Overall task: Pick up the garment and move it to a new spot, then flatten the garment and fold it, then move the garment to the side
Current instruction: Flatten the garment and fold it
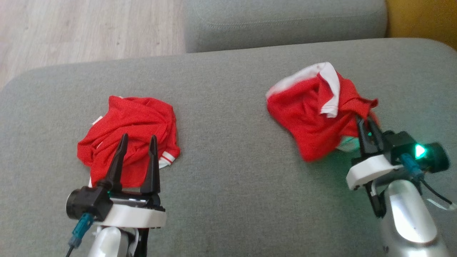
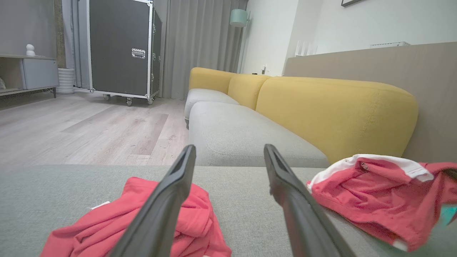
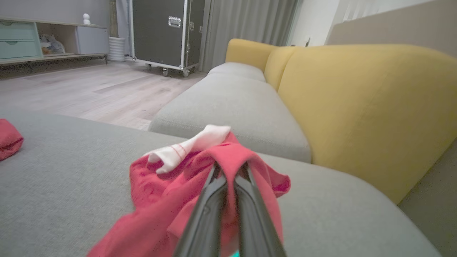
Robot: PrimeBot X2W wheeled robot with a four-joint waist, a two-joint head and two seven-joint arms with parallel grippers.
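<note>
garment bunches up-left of the right gripper, fingers pinching its near-right edge (left gripper fingers wide, over a second garment).

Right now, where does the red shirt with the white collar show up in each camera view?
Head view: the red shirt with the white collar lies right of centre on the grey cushion, its near edge in the shut right gripper.
Left wrist view: the shirt is far right, low in the picture.
Right wrist view: the shirt is bottom centre, pinched in the right gripper.
Shared landmark: the yellow backrest, beyond the shirt in every view.
</note>
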